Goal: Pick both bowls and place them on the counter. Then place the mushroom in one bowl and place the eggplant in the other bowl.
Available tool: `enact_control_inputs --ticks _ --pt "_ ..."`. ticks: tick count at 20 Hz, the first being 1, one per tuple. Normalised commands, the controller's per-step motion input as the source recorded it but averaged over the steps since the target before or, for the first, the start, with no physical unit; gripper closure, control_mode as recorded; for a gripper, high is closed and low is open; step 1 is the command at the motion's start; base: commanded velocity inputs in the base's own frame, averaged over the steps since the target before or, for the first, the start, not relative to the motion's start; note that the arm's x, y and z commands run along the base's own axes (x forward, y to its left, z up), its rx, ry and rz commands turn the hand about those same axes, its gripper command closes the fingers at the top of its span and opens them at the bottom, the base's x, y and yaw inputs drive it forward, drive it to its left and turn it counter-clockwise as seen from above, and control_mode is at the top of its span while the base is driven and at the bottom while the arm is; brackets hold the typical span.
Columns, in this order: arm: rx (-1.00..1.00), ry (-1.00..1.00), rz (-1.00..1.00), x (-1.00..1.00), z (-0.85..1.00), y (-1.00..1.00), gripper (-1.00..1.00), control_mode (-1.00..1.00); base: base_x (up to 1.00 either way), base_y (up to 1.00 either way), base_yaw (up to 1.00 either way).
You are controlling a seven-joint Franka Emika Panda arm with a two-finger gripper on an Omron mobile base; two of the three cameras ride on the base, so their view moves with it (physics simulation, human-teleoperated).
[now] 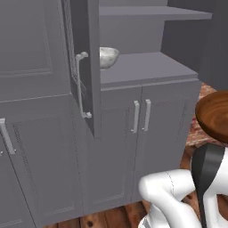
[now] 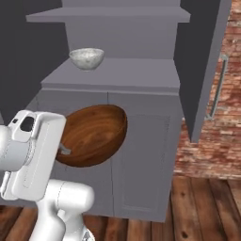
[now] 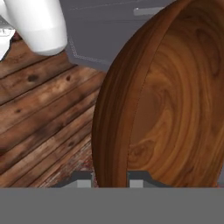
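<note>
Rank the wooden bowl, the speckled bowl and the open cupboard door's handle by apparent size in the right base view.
1. Wooden bowl, though nearness to the camera inflates it.
2. Door handle, long but thin.
3. Speckled bowl, farther back on the shelf.

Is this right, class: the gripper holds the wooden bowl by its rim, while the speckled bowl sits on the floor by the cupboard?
Not quite. The speckled bowl sits on the grey shelf of the cupboard, not on the floor; the right base view shows it. The rest holds: the gripper holds the wooden bowl by its rim.
</note>
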Motion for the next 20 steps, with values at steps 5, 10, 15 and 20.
enact_control_inputs --ticks 5,10,15,20 --pt "0.0 0.0 0.0 0.0 0.0 0.0 1.0 1.0 -0.72 0.22 -0.27" --pt "0.0 0.0 0.0 0.0 0.0 0.0 1.0 1.0 -0.56 -0.01 -0.51" --pt "0.0 0.0 0.0 0.0 0.0 0.0 1.0 1.0 -0.4 0.0 -0.61" --pt "0.0 0.0 0.0 0.0 0.0 0.0 1.0 1.0 -0.33 0.0 -0.64"
